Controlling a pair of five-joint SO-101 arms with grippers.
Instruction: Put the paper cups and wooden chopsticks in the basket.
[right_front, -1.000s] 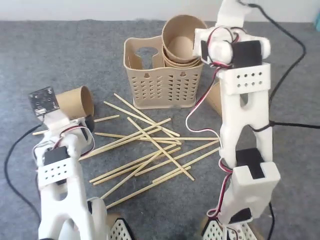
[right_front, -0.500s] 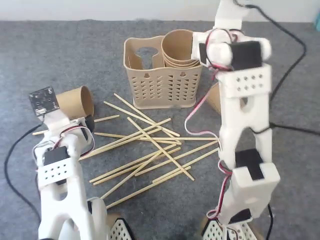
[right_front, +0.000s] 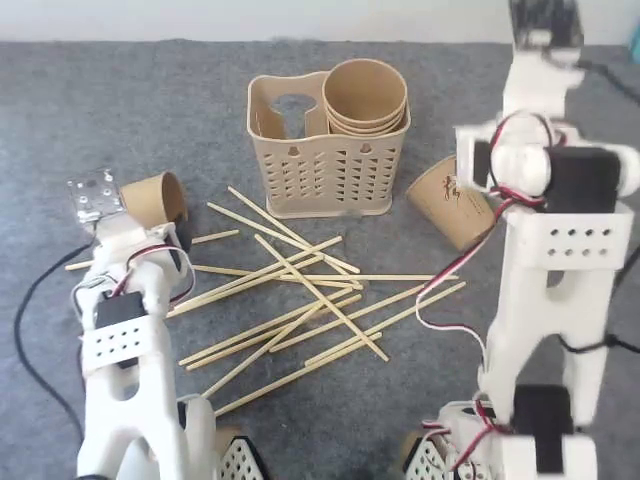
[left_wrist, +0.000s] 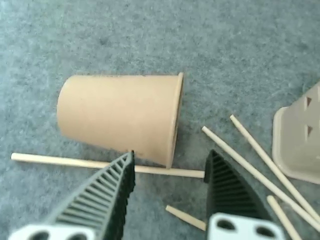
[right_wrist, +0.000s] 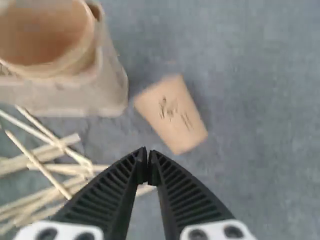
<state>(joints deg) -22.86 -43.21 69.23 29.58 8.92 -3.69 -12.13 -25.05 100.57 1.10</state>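
The left jaws stand wide apart with nothing between them, their tips just short of the plain paper cup, which lies on its side on the grey desk with its rim turned toward the basket. A single chopstick lies crosswise between those tips and the cup, touching the cup's underside, and a short stick end rests in the gap between the jaws. Off to one side of the left jaws two more chopsticks slant toward a corner of the basket. The right jaws are closed tip to tip and hold nothing; they hang above the desk, with the printed paper cup lying on its side just beyond their tips, beside the basket but apart from it. In the basket, a stack of paper cups stands upright in the compartment nearer the right jaws. The scattered chopsticks lie criss-crossed on the desk between the two arms, in front of the basket, some overlapping. Red and white wires hang from the right arm above the ends of the nearest sticks.
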